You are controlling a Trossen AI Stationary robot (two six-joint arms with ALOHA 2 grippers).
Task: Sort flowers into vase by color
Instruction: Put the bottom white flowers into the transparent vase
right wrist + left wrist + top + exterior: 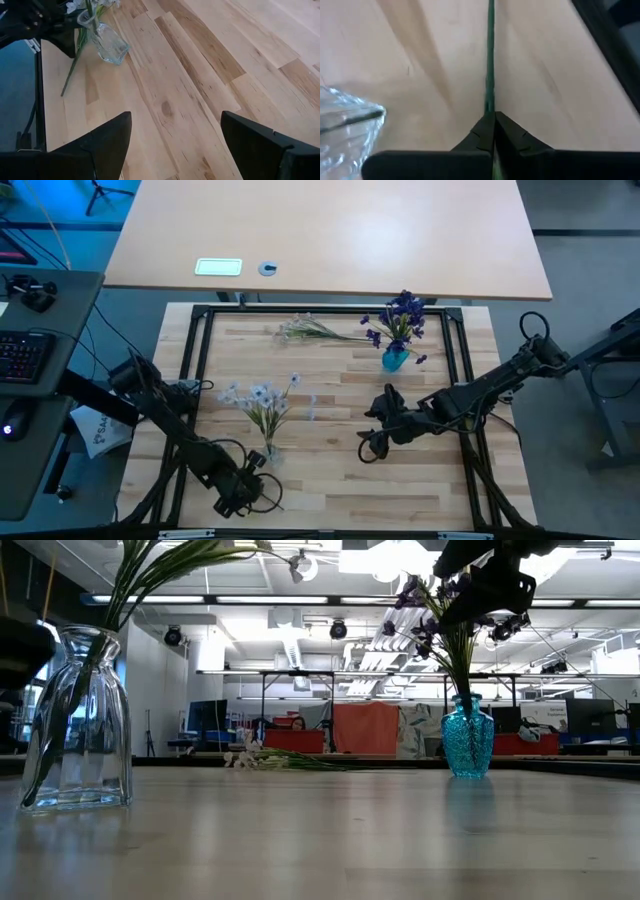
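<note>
Two vases stand on the pale wood-plank table. The clear glass vase — ribbed walls, narrow neck, wider shoulders — sits near the left front and holds several pale white-bluish sprigs, their slim green stems crossing inside the glass and fanning out above the mouth. The small blue vase, faceted and bulb-shaped with a translucent turquoise body, stands toward the far right and holds a bunch of dark purple blooms on thin green stems.

A further bundle of pale sprigs lies flat on the table near the far edge, left of the blue vase and apart from it.

The left gripper is low at the front edge, just beside the clear vase; its dark fingers are pressed fully together on a single thin green stem, which runs straight out from between the tips over the wood.

The right gripper hovers over the middle right of the table, jaws spread wide — nothing between them, only bare plank grain below.

A black metal frame borders the tabletop.
</note>
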